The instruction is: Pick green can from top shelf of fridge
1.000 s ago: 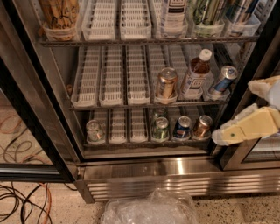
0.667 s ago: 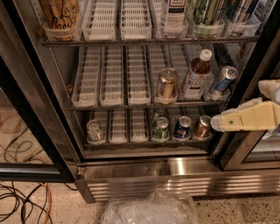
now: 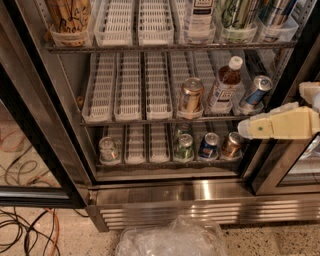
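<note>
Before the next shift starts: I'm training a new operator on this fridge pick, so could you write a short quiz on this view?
1. True or false: the gripper is level with the top shelf.
2. Which side of the top shelf holds the green can? A) left B) middle C) right
3. Fill in: on the middle shelf, the white-capped bottle stands between the gold can and the ___ can.
Key: 1 false, it is at the right, just below the middle shelf; 2 C; 3 blue can.
</note>
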Robot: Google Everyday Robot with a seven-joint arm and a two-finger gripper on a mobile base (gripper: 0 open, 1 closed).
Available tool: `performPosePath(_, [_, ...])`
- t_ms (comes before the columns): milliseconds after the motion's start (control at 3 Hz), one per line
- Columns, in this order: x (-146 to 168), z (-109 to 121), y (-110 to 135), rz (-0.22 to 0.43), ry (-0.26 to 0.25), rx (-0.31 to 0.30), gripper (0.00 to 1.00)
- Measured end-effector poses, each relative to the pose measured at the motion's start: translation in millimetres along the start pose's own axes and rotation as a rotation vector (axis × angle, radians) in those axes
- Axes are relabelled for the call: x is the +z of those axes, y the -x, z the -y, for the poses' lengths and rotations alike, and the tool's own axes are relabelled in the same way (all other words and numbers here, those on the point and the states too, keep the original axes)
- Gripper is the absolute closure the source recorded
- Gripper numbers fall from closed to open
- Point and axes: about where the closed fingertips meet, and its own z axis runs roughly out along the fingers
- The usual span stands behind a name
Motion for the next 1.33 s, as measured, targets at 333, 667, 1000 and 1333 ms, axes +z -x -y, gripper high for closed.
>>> performPosePath(333, [9.5,-25.5,-3.4,0.057,-0.029,0.019,0.00])
performPosePath(667, [43.2,-60.2,-2.6,0.126,-0.052,0.054,0.00])
performPosePath(1000, [49.2,-58.1,13.6,0.181,-0.089,0.080,0.00])
performPosePath(1333, [48.8,-57.7,13.4,0.181,-0.090,0.081,0.00])
